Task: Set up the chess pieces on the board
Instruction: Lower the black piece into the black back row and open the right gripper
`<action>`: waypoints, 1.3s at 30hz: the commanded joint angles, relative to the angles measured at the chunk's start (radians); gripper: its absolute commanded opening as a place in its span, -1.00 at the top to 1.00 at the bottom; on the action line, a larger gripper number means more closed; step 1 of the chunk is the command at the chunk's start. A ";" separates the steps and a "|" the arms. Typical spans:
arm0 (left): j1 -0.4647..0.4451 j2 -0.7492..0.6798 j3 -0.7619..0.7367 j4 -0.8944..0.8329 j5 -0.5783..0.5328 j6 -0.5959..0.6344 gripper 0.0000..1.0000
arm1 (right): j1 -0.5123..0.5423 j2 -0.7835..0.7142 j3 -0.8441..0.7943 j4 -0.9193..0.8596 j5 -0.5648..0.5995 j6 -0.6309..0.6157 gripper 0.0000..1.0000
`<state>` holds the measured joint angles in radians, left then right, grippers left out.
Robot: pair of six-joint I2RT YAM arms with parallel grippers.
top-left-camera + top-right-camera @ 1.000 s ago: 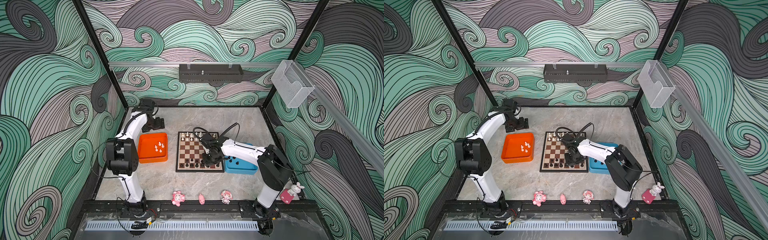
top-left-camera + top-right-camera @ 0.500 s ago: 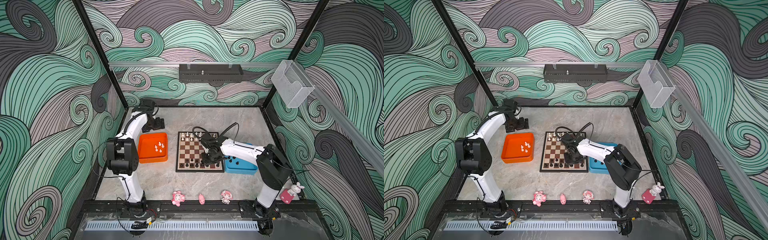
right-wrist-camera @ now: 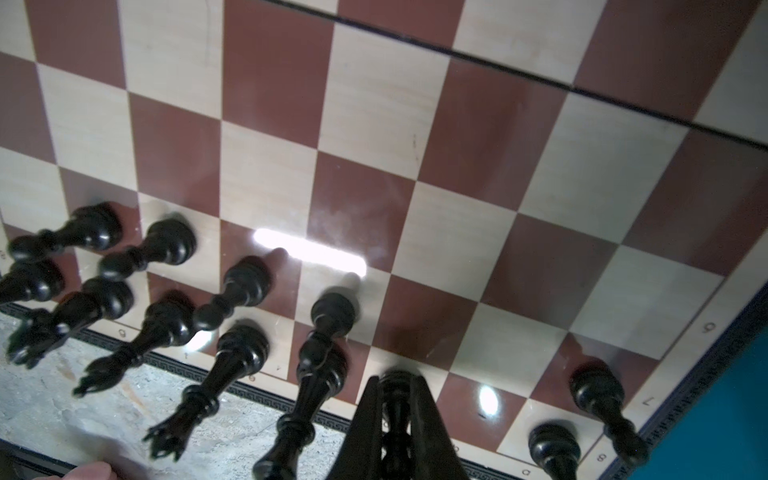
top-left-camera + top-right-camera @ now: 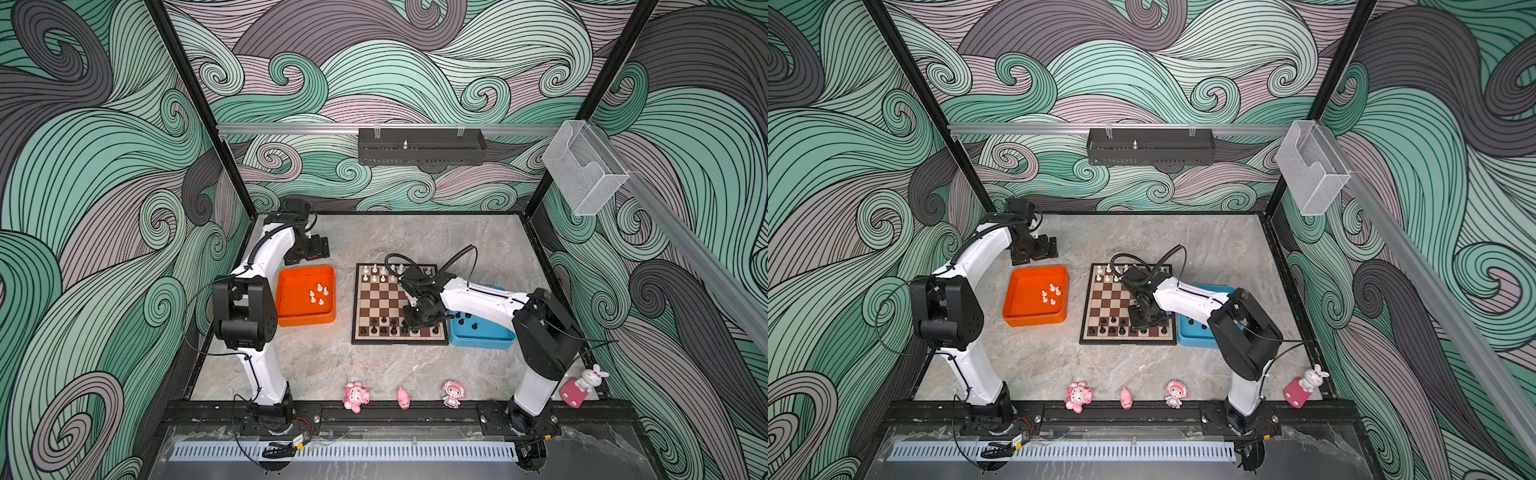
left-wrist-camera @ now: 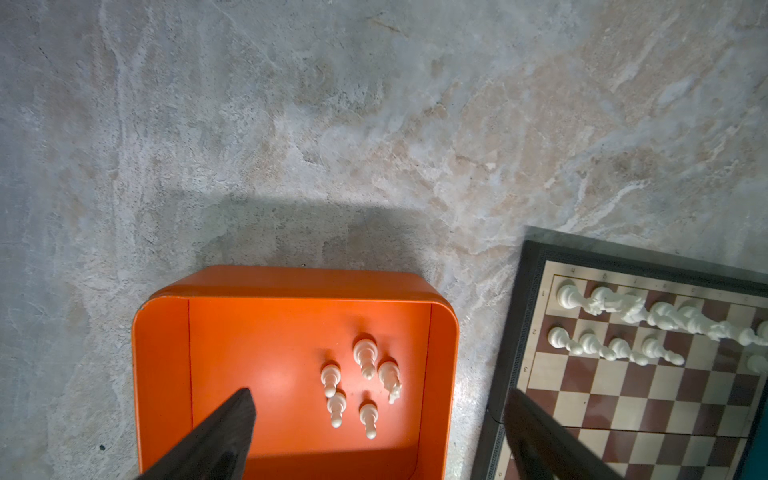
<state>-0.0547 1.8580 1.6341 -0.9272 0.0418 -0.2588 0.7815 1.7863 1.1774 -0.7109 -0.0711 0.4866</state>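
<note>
Board is filling about halfway: white pieces are lining the far rows, five are waiting in the orange tray, the right gripper is pinching a black piece on the near row, others are sitting in the blue tray, and the left gripper is hanging open at the orange tray's far edge.

The board lies in the middle of the table. The left tray sits just beside it on one side, the right tray on the other. Chess pieces stand along the board's far and near rows, and more sit in both trays. Toy figures line the table's front edge.
</note>
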 commanded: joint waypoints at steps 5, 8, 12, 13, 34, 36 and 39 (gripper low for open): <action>0.006 0.015 0.027 -0.024 0.017 -0.013 -0.91 | 0.005 0.007 0.016 -0.035 0.028 -0.008 0.71; 0.006 0.014 0.027 -0.024 0.018 -0.013 -0.91 | 0.008 0.009 0.016 -0.028 0.018 -0.007 0.71; 0.006 0.015 0.027 -0.023 0.019 -0.013 -0.91 | 0.010 0.012 0.018 -0.028 0.012 -0.007 0.71; 0.006 0.015 0.027 -0.024 0.018 -0.013 -0.91 | 0.010 0.012 0.018 -0.027 0.010 -0.007 0.71; 0.006 0.020 0.029 -0.024 0.024 -0.013 -0.92 | 0.012 0.026 0.025 -0.023 -0.008 -0.010 0.58; 0.006 0.020 0.030 -0.024 0.025 -0.013 -0.91 | 0.012 0.024 0.028 -0.025 -0.003 -0.009 0.53; 0.005 0.021 0.029 -0.023 0.024 -0.013 -0.92 | 0.012 0.017 0.034 -0.030 0.003 -0.010 0.47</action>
<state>-0.0547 1.8641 1.6341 -0.9272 0.0570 -0.2600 0.7872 1.7958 1.1835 -0.7177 -0.0788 0.4797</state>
